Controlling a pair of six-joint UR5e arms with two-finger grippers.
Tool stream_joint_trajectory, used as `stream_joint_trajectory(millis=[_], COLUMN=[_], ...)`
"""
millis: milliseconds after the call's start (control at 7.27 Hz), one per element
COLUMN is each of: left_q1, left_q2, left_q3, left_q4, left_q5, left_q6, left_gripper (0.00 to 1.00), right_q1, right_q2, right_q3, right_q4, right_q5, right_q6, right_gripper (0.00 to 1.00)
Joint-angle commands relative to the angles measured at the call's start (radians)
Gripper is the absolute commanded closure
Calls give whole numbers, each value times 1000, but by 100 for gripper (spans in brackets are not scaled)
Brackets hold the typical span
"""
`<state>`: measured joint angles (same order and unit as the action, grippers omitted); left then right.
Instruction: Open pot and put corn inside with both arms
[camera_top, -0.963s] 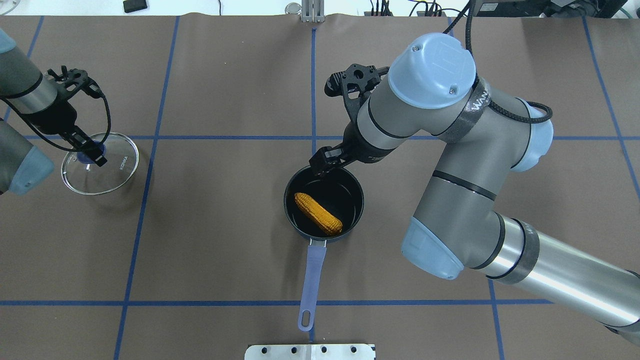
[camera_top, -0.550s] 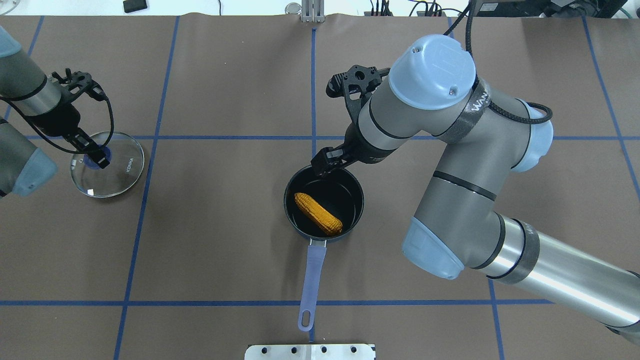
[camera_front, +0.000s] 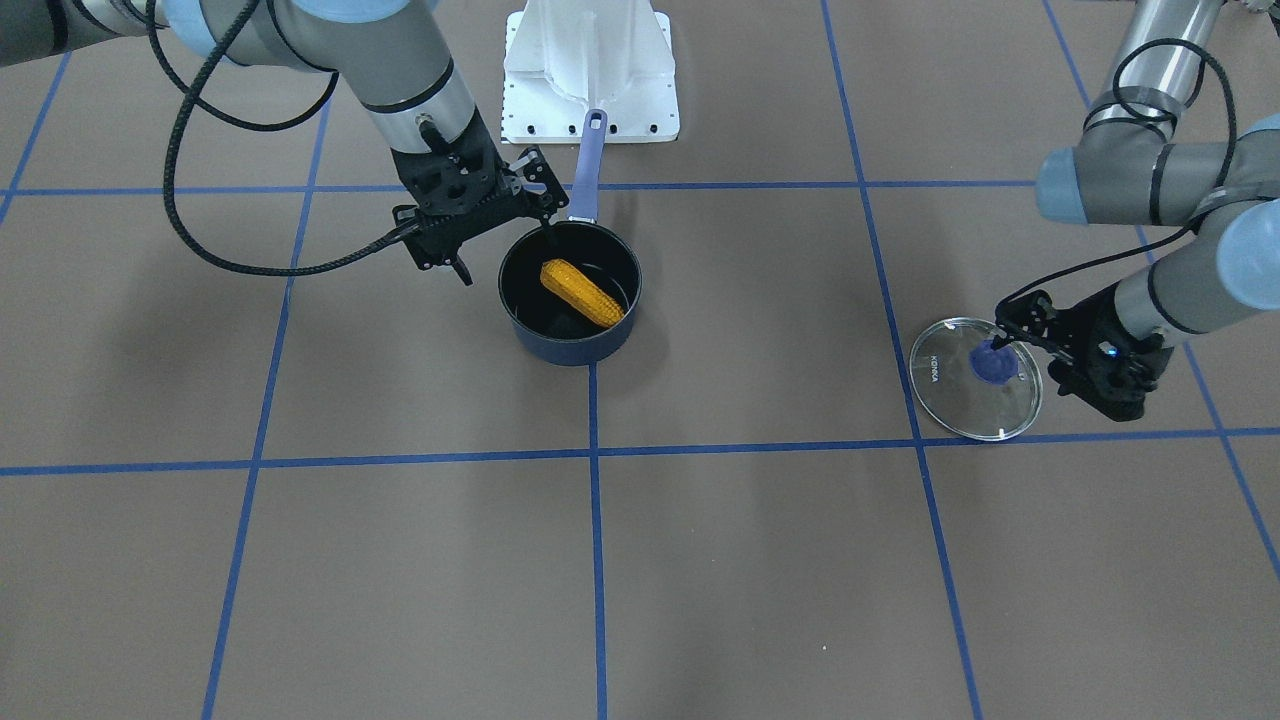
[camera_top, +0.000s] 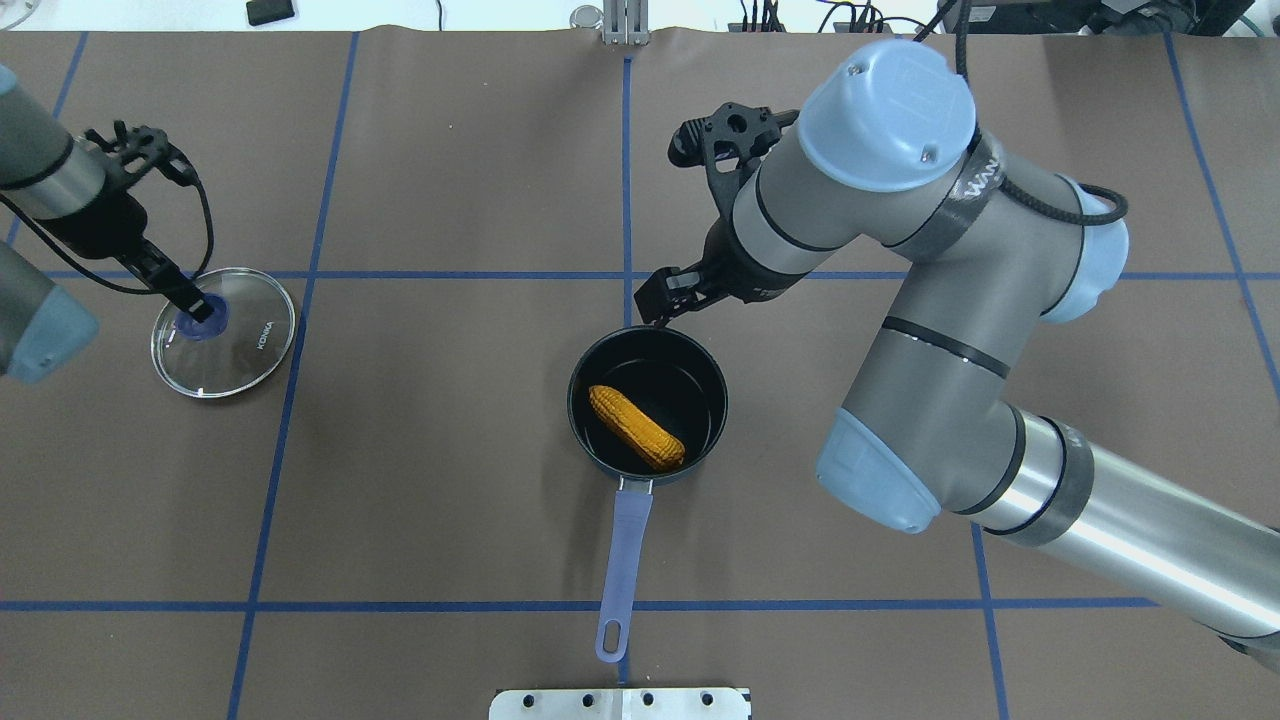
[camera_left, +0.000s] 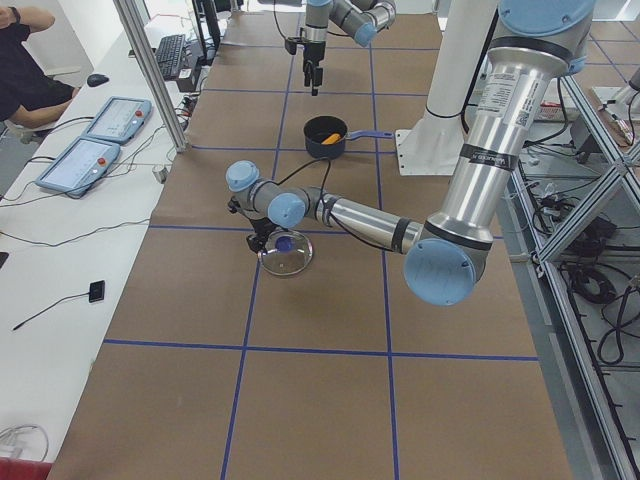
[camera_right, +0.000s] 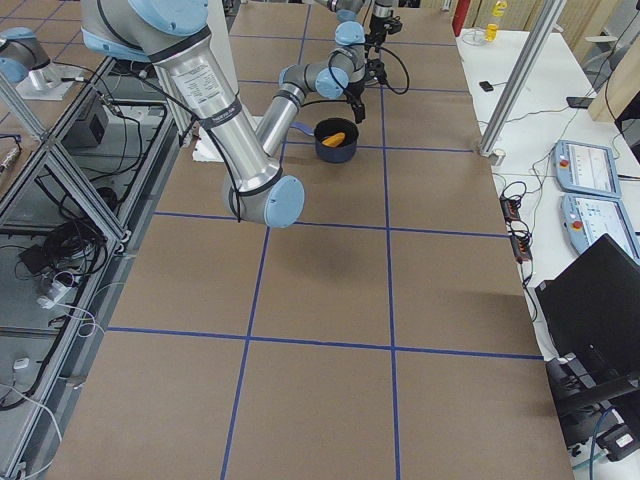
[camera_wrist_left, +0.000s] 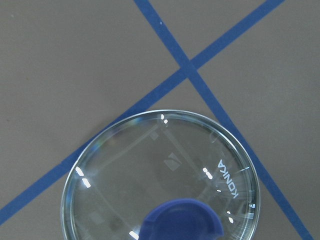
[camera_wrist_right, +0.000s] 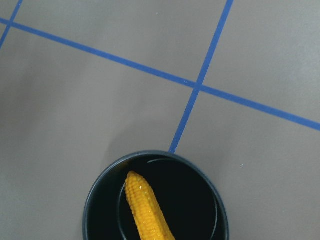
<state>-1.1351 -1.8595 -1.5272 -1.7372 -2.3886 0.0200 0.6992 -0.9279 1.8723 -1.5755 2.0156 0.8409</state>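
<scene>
The dark pot (camera_top: 580, 375) stands open at mid-table with the orange-yellow corn (camera_top: 636, 428) lying inside; both also show in the front view, pot (camera_front: 570, 345) and corn (camera_front: 582, 292). The right wrist view looks down on the pot (camera_wrist_right: 97, 192) and corn (camera_wrist_right: 145, 210). My right gripper (camera_top: 662, 298) is open and empty, just past the pot's far rim; it also shows in the front view (camera_front: 507, 257). The glass lid (camera_top: 240, 355) lies flat at far left. My left gripper (camera_top: 197, 310) is open above its blue knob (camera_front: 993, 362).
The pot's purple handle (camera_top: 620, 550) points toward the robot's white base plate (camera_top: 620, 703). Blue tape lines (camera_top: 627, 200) grid the brown table. The right arm's elbow (camera_top: 870, 490) hangs over the table right of the pot. Tablets (camera_left: 95, 140) lie on a side bench.
The left gripper has lowered the tilted lid until it lies flat on the table. The right gripper has drawn back from over the pot's rim to beyond it. The corn has not moved.
</scene>
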Motion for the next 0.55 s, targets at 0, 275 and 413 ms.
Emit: stream_joint_trajectory(millis=[0, 275, 413], left_q1=[-209, -308, -351], left_q2=[2, 41, 93], left_q3=[-4, 2, 5], left_q4=[15, 19, 16], left_q5=[2, 3, -1], left_q6=[3, 80, 191], left_gripper=[2, 2, 0], right_q1=[106, 216, 267], right_q2=[-101, -149, -170], right_q3=[27, 18, 12], right_q4=[2, 9, 0], right_q5=[-1, 5, 14], right_q6=[9, -8, -11], right_gripper=[0, 0, 0])
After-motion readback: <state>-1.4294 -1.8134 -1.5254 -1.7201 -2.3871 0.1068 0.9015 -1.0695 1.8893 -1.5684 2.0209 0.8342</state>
